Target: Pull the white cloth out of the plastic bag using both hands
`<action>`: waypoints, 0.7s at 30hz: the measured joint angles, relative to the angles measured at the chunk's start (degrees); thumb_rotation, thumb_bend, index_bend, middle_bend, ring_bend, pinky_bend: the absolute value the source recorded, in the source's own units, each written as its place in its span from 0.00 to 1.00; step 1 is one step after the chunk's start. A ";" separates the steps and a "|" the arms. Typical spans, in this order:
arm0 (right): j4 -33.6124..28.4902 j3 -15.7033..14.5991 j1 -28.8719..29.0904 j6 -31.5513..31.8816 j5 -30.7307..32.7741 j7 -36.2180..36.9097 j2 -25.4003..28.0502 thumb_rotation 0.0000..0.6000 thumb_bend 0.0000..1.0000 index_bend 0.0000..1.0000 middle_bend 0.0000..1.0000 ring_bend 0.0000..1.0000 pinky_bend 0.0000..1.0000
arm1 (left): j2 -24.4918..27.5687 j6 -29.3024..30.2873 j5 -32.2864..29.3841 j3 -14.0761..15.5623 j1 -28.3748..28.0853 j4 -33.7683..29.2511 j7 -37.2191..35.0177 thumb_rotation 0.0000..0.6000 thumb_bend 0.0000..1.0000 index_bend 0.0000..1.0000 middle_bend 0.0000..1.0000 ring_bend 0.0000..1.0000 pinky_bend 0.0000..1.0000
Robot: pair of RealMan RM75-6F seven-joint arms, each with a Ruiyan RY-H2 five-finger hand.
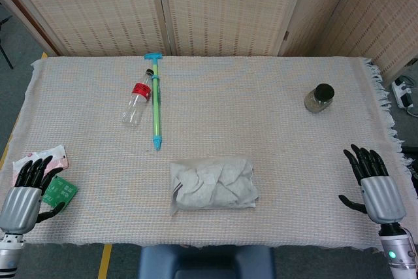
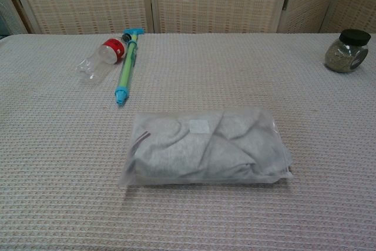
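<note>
Here the crumpled white cloth [image 2: 205, 148] fills a glossy plastic bag [image 2: 132, 171], left hand [image 1: 25, 197] and right hand [image 1: 375, 184] splayed empty.

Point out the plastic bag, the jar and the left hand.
plastic bag [image 2: 205, 145]: chest view, middle of its clear front.
jar [image 2: 346, 54]: chest view, glass body under the black lid.
left hand [image 1: 23, 197]: head view, grey back of the hand.

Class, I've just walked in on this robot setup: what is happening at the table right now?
Nothing is being handled yet. The plastic bag with the white cloth inside lies untouched near the table's front edge. The left hand rests open at the left edge, by a green card; the right hand is open at the right edge. Both are apart from the bag.
</note>
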 measured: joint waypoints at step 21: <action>-0.23 -0.71 -0.20 -0.28 -0.63 -1.15 -0.04 1.00 0.00 0.00 0.00 0.00 0.00 | -4.30 -6.09 8.56 6.27 -2.70 -0.65 -6.64 1.00 0.20 0.40 0.80 0.73 0.84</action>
